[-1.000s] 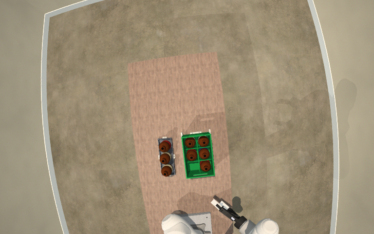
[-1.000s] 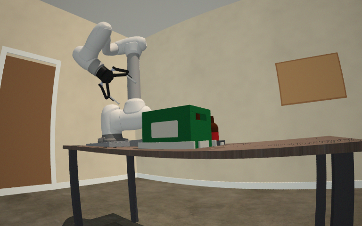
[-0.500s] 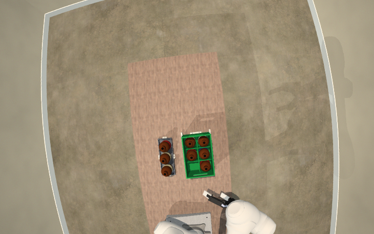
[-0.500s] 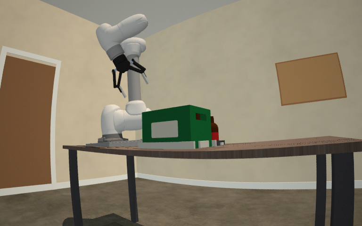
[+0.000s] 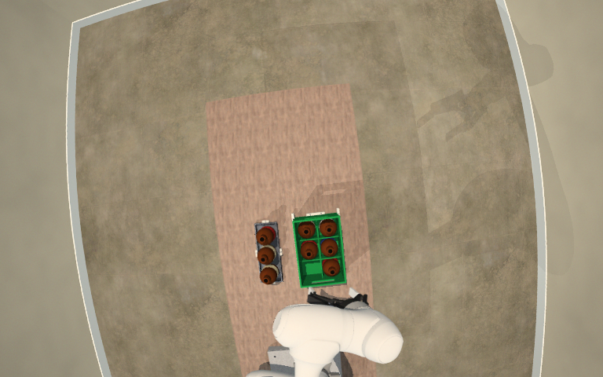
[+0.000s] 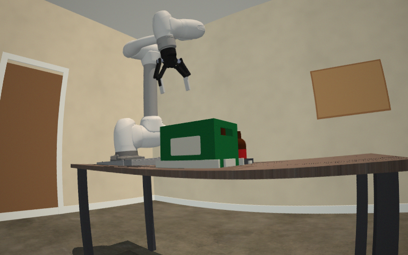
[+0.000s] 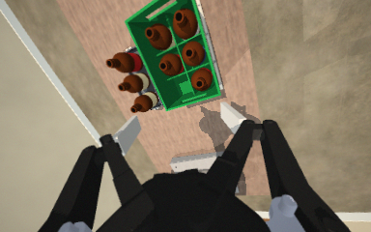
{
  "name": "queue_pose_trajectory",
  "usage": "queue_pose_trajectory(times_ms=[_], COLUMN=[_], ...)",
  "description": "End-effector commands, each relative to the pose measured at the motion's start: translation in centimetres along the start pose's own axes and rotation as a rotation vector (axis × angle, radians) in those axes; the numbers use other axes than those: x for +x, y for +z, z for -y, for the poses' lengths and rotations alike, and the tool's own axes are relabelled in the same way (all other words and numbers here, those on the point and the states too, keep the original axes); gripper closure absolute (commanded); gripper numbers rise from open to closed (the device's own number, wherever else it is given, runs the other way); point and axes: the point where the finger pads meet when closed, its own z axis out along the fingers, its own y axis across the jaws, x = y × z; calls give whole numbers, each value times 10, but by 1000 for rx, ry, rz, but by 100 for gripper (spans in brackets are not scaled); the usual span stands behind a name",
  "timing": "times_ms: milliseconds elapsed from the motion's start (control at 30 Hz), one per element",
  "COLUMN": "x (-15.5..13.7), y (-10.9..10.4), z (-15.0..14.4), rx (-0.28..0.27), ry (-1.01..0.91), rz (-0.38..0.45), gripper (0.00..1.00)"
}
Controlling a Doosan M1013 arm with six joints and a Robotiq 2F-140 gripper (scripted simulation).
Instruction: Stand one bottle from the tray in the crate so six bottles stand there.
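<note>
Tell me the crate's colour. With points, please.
The crate (image 5: 311, 284) (image 6: 187, 131) (image 7: 165, 92) is green all over its walls, clearest in the exterior view.

green crate (image 5: 319, 284) (image 6: 187, 129) (image 7: 193, 102), five bottles inside, one cell empty

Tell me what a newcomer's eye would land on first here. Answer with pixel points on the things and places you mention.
Probably the green crate (image 5: 303, 280) (image 6: 187, 132) (image 7: 145, 60) on the table (image 5: 284, 146) (image 6: 300, 171) (image 7: 159, 130), with brown bottles in five of its six cells. Next, the white arm (image 5: 311, 327) (image 6: 150, 87), its open black gripper (image 5: 330, 291) (image 6: 175, 91) (image 7: 179, 116) hanging above the table with nothing between the fingers. Then the narrow grey tray (image 5: 279, 244) beside the crate, holding three more bottles in a row.
</note>
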Motion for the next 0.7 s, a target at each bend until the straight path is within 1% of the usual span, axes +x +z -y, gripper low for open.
queue_pose_trajectory(times_ms=[0, 33, 67, 100, 167, 200, 233, 267, 300, 400, 467, 600, 667], x=[44, 46, 59, 60, 74, 74, 80, 80, 84, 85, 93, 101, 103], y=[-12, -13, -18, -18, 7, 7, 19, 19, 28, 30, 49, 69, 75], z=[41, 43, 62, 62, 43, 43, 34, 34, 27, 25, 11, -5, -10], rx=[-143, -149, -189, -190, -206, -206, -213, -213, -218, -219, -230, -241, -244], ry=[-96, -101, -136, -136, 33, 33, 110, 110, 171, 181, 304, 433, 471], rz=[-19, -20, -37, -37, -46, -46, -50, -50, -54, -55, -64, -75, -78], gripper=[0, 0, 0, 0, 0, 0, 0, 0, 0, 0, 0, 0, 0])
